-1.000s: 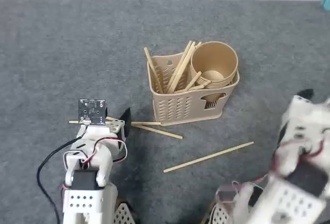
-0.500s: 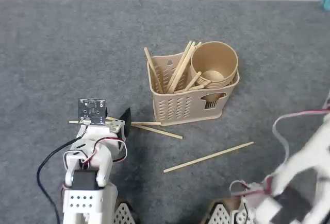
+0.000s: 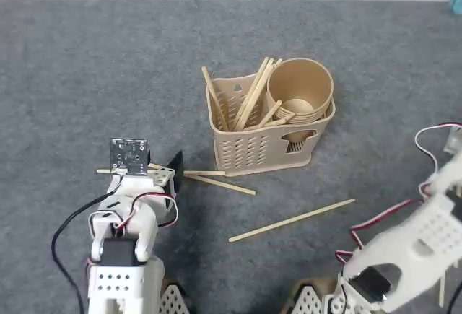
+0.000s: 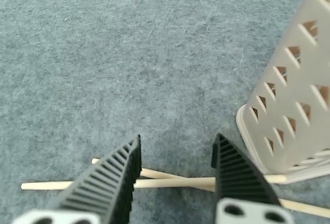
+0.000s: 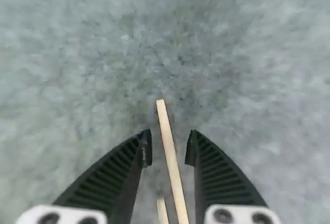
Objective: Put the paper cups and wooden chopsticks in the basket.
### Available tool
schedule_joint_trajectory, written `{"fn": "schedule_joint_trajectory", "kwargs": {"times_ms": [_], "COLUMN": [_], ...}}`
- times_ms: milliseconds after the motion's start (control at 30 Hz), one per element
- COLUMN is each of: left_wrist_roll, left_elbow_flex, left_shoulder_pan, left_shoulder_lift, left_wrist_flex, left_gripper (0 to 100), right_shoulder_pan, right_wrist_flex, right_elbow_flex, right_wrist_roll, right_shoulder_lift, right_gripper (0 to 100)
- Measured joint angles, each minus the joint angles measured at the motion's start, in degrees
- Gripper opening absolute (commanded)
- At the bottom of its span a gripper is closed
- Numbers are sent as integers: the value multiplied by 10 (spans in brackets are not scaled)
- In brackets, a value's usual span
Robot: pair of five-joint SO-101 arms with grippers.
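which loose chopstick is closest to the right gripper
The chopstick between the right gripper's open fingers; the crossed pair sit at the left gripper, another chopstick lies alone.

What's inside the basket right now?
In the basket, wooden chopsticks lean in one compartment; stacked paper cups fill the other. The chopsticks' lower ends and the basket floor are covered, so the exact cup count is unclear.

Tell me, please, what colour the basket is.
Beige, with rows of small cut-out holes in its walls; the basket shows best in the high view.
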Motion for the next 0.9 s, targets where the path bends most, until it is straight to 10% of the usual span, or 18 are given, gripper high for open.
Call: {"fn": "schedule_joint_trajectory", "kwargs": {"times_ms": [900], "left_wrist_roll": [0], "left_elbow_flex": [0], "left_shoulder_pan": [0], "left_shoulder_lift": [0], "left_wrist_flex": [0], "left_gripper": [209], "right_shoulder_pan": [35], "right_wrist_flex": [135], "right_elbow_flex": [-215], "right_wrist_roll": [2], "right_shoulder_lift": [94], "right_gripper": [8]}}
